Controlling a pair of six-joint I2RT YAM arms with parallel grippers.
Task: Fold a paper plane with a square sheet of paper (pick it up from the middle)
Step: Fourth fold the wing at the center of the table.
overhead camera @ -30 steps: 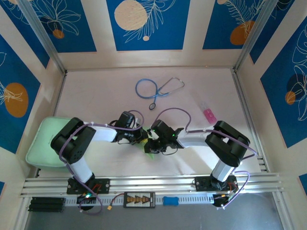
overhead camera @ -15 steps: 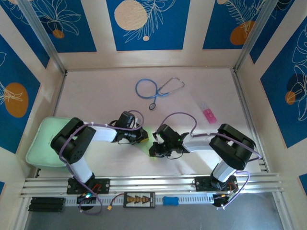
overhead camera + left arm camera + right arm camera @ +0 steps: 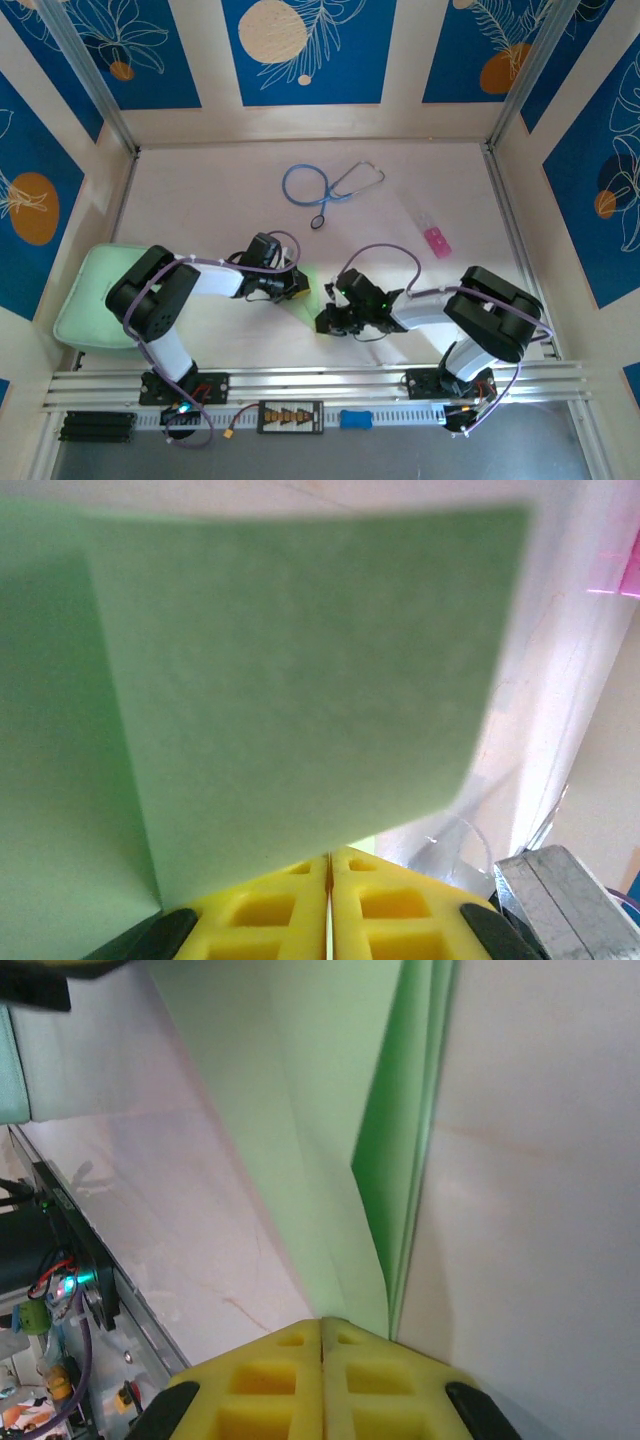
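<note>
The square sheet of paper (image 3: 307, 297), pale green and folded over on itself, lies stretched between two robot grippers near the front middle of the white table (image 3: 200, 190). From the left wrist, the sheet (image 3: 300, 680) stands close before the lens, a crease down its left side, its lower edge meeting the yellow fingertips. The left gripper (image 3: 295, 285) has its jaws nearly together on that edge (image 3: 330, 860). The right gripper (image 3: 328, 320) is closed tight, and in its wrist view the doubled fold of the sheet (image 3: 400, 1160) runs straight down into the tips (image 3: 322, 1326). Farther back rest a blue stethoscope (image 3: 330, 186) and a small pink item (image 3: 436, 239), well apart from the paper. A mint-green tray (image 3: 85, 300) sits at the table's left edge beside the left arm.
</note>
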